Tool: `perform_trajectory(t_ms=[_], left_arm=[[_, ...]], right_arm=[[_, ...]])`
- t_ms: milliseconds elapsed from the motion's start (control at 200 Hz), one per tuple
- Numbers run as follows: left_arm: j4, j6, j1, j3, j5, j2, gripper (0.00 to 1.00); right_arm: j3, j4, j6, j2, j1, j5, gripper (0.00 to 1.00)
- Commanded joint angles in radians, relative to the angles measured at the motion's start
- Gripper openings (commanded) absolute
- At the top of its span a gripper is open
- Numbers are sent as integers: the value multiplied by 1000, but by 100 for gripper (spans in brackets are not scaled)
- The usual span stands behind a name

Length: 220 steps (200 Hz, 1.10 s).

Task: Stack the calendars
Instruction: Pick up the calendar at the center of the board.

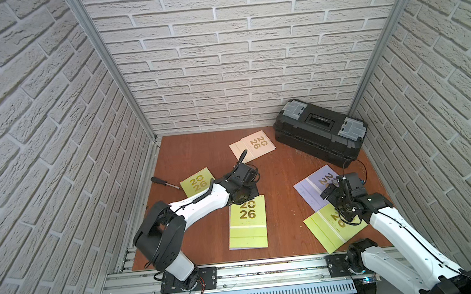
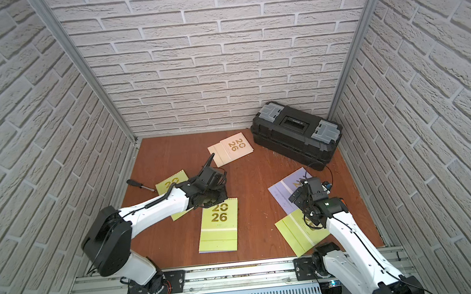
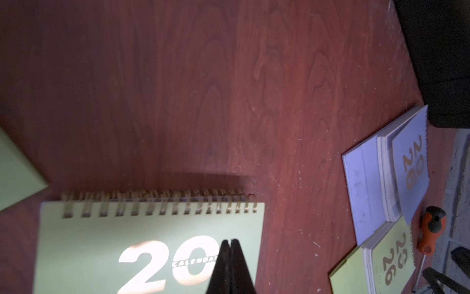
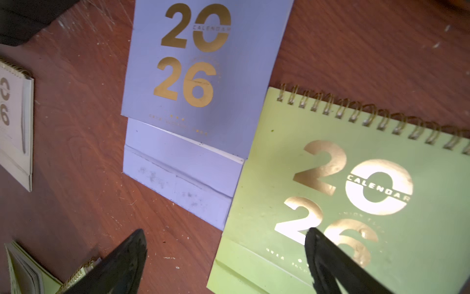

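Right gripper (image 4: 226, 231) fingers gape empty over the lime calendar (image 4: 356, 203) overlapping the lavender calendar (image 4: 203, 76) near the toolbox (image 1: 319, 133), probably starting a stack; left gripper (image 3: 230, 241) fingers closed.

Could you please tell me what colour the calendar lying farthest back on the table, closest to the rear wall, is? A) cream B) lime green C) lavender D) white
A: the cream calendar lies farthest back in both top views, closest to the brick wall and near the black toolbox.
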Motion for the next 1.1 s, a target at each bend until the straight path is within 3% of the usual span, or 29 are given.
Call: perform_trajectory(t_ms=[0,240,610,1095], left_arm=[[23,24,-33,93,23,80,0],[33,15,-94,292,49,263,0],[59,-19,-186,527,93,487,0],[74,-63,-265,682,108,629,0]], right_arm=[[55,-87,-29,13,-41,16,99],[133,-240,-79,11,-119,151,99],[18,-183,-213,-23,-376,18,99],[-95,-158,-229,-84,-478,-77,99]])
